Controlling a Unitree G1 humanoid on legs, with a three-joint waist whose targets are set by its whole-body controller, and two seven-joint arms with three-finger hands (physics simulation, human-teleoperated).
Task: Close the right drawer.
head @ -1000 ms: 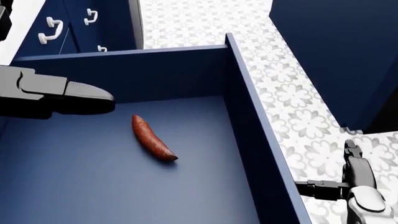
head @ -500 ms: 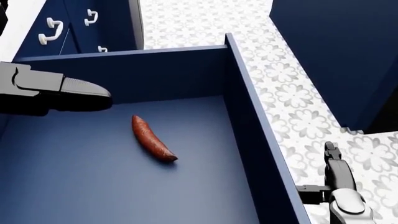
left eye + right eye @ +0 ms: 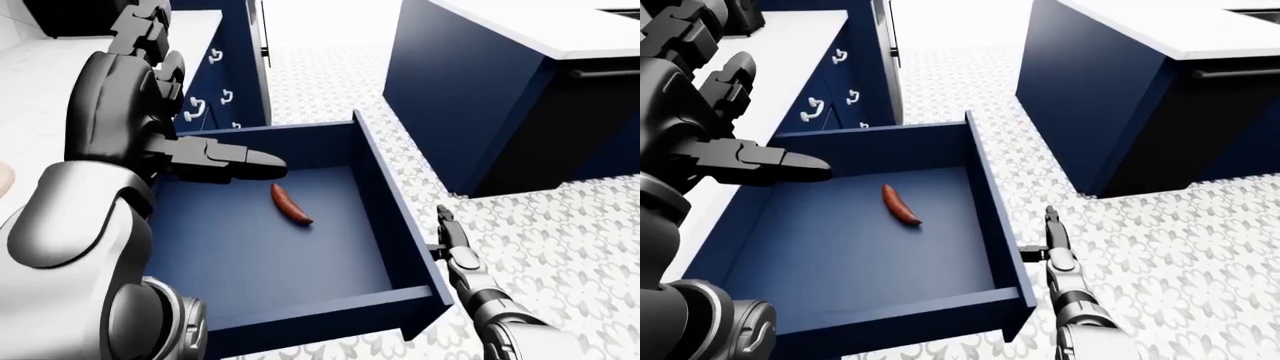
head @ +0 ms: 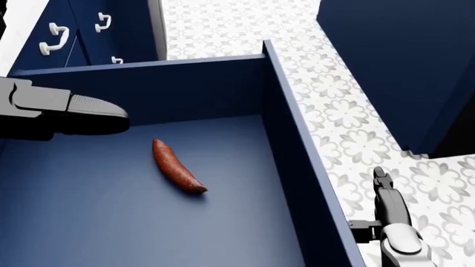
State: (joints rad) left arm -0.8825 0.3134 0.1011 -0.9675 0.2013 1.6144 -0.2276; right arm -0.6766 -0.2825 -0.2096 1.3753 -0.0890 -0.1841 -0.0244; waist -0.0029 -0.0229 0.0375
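Note:
The right drawer is dark blue and stands pulled far out, its front panel at the bottom of the left-eye view. A reddish-brown sausage-shaped item lies on the drawer floor. My left hand hovers over the drawer's upper left part, fingers stretched out flat and holding nothing. My right hand is open, fingers pointing up, just outside the drawer's right wall near its front corner. Its thumb reaches toward the wall. It also shows in the head view.
A dark blue kitchen island with a white top stands at the right across patterned floor tiles. Blue cabinet fronts with white handles run along the upper left under a white counter.
My right hand has moved left, closer to the drawer's right wall. My left hand has drifted slightly left. The view has shifted a little; the drawer and the sausage-shaped item keep their places.

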